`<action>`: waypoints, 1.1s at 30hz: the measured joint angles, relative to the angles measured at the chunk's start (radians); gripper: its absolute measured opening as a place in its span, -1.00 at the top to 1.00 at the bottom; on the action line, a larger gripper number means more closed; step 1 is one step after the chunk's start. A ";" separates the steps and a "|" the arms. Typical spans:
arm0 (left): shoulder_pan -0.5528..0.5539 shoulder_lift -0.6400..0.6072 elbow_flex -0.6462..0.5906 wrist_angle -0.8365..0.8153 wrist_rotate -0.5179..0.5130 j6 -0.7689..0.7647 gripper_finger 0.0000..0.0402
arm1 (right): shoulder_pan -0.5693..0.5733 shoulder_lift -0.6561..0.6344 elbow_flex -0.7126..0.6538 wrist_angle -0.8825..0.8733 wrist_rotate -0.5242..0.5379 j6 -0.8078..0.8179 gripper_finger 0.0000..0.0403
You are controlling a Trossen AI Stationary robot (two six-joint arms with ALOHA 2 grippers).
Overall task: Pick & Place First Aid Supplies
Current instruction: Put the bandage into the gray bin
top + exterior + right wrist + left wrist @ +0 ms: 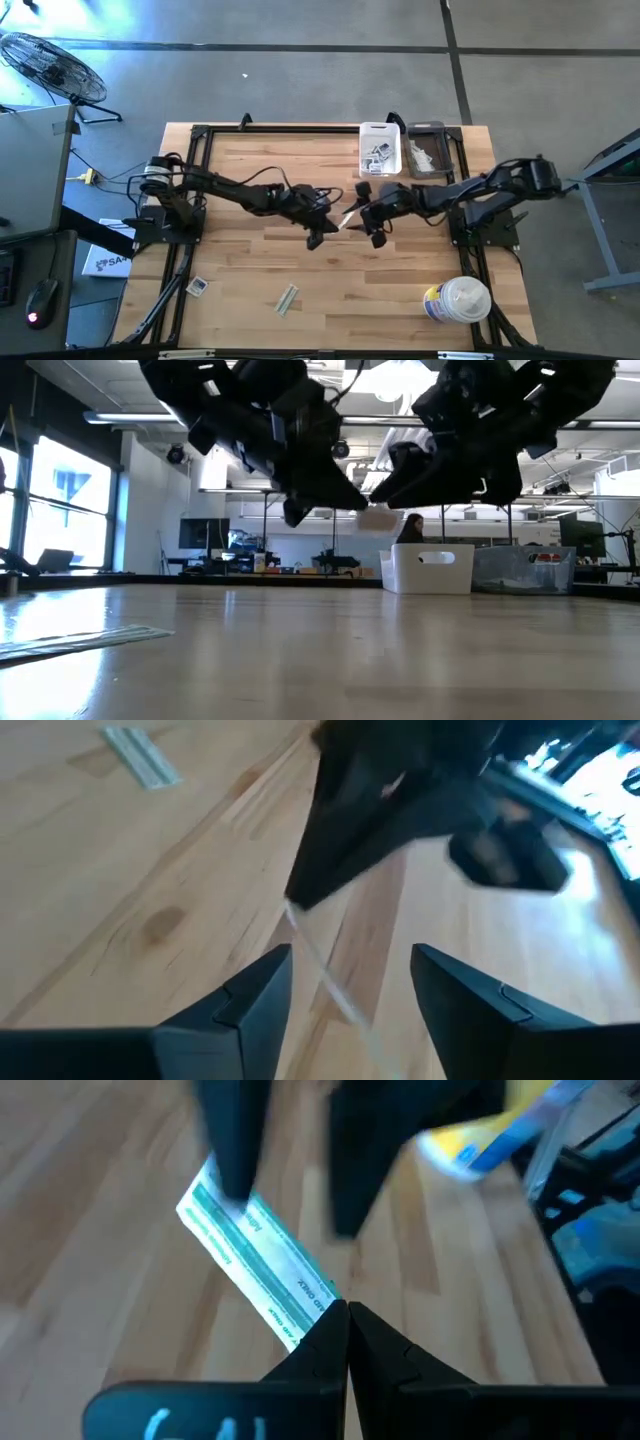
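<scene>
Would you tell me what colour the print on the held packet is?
Teal-green stripes and lettering on the white packet, clearest in the left wrist view.

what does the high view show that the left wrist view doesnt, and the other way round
Only the high view shows the two bins, white and clear, at the table's far edge, plus a square packet and a strip lying near the front edge. Only the left wrist view shows the green print on the held strip and the left gripper shut on its end. Both show that strip between the two grippers, and the canister.
</scene>
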 joint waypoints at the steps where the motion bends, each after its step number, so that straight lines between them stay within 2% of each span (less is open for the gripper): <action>1: 0.000 0.000 0.000 0.022 -0.002 0.010 1.00 | -0.008 0.008 0.000 -0.005 -0.026 0.003 0.01; 4: -0.003 0.000 0.001 0.036 -0.019 0.026 1.00 | -0.020 0.034 0.000 -0.007 -0.056 0.007 0.05; 8: -0.002 0.000 0.001 0.041 -0.028 0.033 1.00 | -0.024 0.055 0.000 -0.012 0.012 0.007 0.18; 18: -0.002 0.000 0.001 0.033 -0.098 0.033 1.00 | -0.024 0.056 0.000 -0.012 0.002 0.048 0.95; 23: -0.003 0.000 0.001 0.033 -0.096 0.055 0.98 | -0.024 0.056 0.000 -0.020 0.003 0.096 0.92; 28: -0.002 -0.031 0.002 0.006 -0.099 0.060 0.73 | -0.024 0.026 0.000 -0.102 0.028 0.096 0.98; 31: 0.005 -0.086 0.011 -0.109 -0.150 0.085 0.49 | -0.023 -0.058 0.000 -0.225 0.141 0.094 0.97; 33: 0.006 -0.132 0.019 -0.217 -0.202 0.106 0.33 | -0.026 -0.134 0.000 -0.342 0.273 0.088 0.98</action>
